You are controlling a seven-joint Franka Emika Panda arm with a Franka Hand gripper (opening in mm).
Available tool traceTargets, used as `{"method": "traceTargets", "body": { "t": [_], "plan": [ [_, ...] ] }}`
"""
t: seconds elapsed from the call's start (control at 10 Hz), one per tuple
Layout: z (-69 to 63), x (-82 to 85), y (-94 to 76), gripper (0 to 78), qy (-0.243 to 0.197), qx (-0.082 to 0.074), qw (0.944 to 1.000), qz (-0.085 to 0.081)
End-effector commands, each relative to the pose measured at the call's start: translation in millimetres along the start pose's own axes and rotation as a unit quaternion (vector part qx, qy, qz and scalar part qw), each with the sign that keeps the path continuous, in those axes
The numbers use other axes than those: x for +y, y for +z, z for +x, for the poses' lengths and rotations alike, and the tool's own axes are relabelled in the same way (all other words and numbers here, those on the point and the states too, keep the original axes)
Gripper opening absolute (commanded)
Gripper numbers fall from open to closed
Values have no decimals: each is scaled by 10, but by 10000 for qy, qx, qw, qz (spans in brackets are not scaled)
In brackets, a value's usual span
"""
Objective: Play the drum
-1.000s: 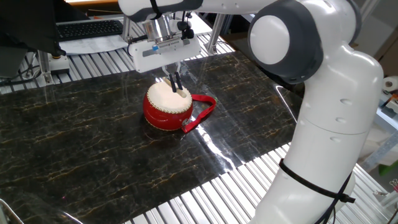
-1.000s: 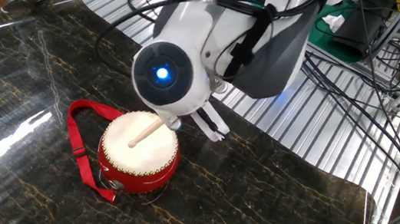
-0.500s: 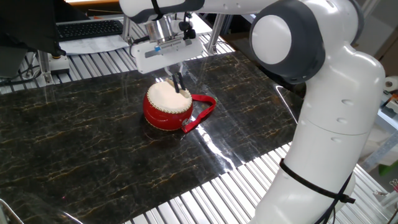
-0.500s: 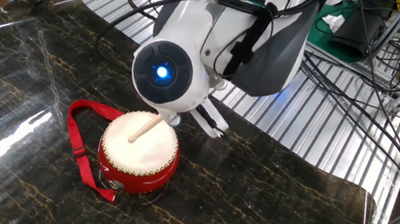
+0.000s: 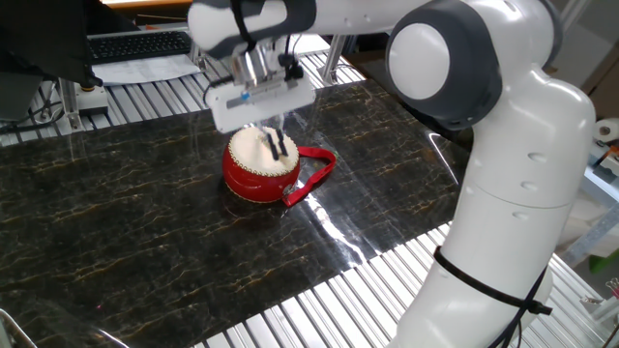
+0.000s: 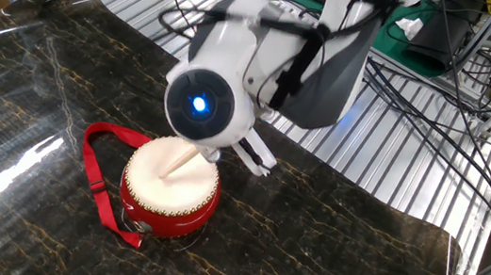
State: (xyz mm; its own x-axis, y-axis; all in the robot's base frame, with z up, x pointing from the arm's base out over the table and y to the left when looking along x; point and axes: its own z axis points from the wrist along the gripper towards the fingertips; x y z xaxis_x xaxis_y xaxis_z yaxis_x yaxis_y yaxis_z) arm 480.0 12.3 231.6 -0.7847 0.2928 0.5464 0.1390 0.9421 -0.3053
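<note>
The drum (image 5: 259, 170) is small, round and red with a cream-white skin, a studded rim and a red strap loop (image 5: 315, 175). It sits on the dark marble-patterned table top; it also shows in the other fixed view (image 6: 169, 190). My gripper (image 5: 276, 143) hangs just above the drum skin, its dark fingers shut on a thin pale wooden stick (image 6: 181, 158). The stick slants down and its tip rests on or just over the middle of the skin. In the other fixed view the wrist hides the fingers.
The dark marble mat (image 5: 116, 222) lies on a ribbed metal table (image 5: 319, 300). A keyboard (image 5: 135, 43) lies beyond the far edge. Cables (image 6: 438, 115) and a green mat (image 6: 421, 28) lie behind the arm in the other fixed view.
The gripper has dropped and shifted slightly over the drum, bringing the stick tip down toward the skin. The drum has not moved.
</note>
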Motion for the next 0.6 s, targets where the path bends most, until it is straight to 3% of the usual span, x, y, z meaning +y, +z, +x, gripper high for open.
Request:
{"method": "traceTargets", "body": {
  "t": [0.1,0.4,0.6],
  "plan": [
    [-68,115,115,11,-57,-81,9999,-114],
    [1,66,-235,11,-32,44,10000,-78],
    [53,58,-350,11,-88,33,9999,-98]
  ]
}}
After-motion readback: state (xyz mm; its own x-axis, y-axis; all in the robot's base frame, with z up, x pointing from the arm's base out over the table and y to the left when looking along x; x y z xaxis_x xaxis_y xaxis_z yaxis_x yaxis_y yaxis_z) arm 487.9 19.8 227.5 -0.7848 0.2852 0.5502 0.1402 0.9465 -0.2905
